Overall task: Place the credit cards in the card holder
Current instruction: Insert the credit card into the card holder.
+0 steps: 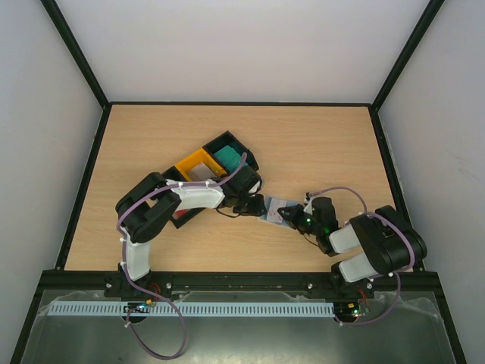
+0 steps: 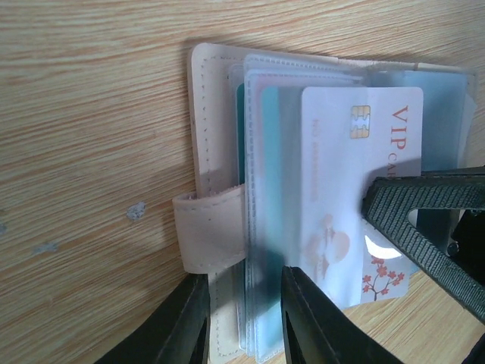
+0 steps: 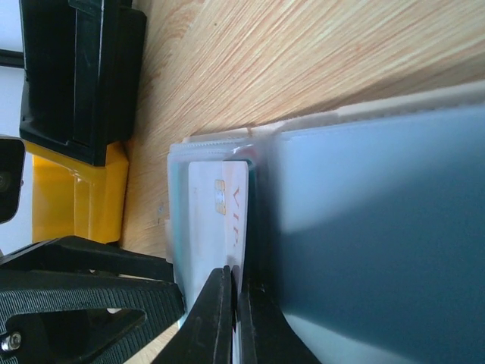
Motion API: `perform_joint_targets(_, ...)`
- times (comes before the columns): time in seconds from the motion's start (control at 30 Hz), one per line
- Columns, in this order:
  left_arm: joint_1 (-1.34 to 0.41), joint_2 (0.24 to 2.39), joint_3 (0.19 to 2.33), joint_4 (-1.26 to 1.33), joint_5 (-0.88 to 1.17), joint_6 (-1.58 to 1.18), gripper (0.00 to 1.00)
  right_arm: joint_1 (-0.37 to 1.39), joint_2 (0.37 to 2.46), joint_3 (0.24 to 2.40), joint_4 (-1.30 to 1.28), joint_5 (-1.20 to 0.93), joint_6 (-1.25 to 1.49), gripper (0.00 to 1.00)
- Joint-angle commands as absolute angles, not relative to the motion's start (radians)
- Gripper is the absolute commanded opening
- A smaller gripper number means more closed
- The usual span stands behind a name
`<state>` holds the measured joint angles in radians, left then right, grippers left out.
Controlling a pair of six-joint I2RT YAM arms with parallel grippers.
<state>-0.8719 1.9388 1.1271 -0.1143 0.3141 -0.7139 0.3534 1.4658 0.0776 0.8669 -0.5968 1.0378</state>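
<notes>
Lying open mid-tabletop (image 1: 318, 144), card holder (image 1: 274, 210) runs left-right between your arms. Left gripper (image 2: 244, 318) clamps its near-left edge. Right gripper (image 3: 236, 322), low and reaching left, pinches the VIP card (image 2: 356, 189) at its pockets.

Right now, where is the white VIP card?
The white VIP card lies on the open card holder mid-table, pinched by the right gripper, left gripper beside it.
</notes>
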Motion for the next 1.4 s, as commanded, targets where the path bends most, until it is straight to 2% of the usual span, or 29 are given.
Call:
perform_joint_targets(0.0,-0.873,1.994,1.111,-0.144,0.306,-0.699,0.29,0.398,1.529,0.078,0.823,-0.545,1.074,0.02)
perform_joint_targets(0.37,-0.872,2.004,1.113,-0.144,0.312,-0.693,0.26,0.430,1.597,0.108,0.859,-0.589,1.064,0.02)
perform_joint_targets(0.77,-0.870,1.998,1.120,-0.163,0.282,-0.695,0.27,0.421,1.554,0.175,0.490,-0.529,0.926,0.02)
perform_joint_targets(1.0,-0.862,2.004,1.141,-0.177,0.283,-0.681,0.28,0.387,1.558,0.198,0.404,-0.566,0.849,0.03)
perform_joint_targets(1.03,-0.863,2.006,1.144,-0.177,0.282,-0.679,0.27,0.384,1.553,0.195,0.401,-0.565,0.848,0.05)
perform_joint_targets(1.2,-0.861,2.017,1.143,-0.184,0.276,-0.676,0.23,0.382,1.452,0.192,0.333,-0.503,0.857,0.33)
perform_joint_targets(1.37,-0.861,2.023,1.143,-0.181,0.281,-0.678,0.22,0.382,1.318,0.219,0.196,-0.407,0.860,0.49)
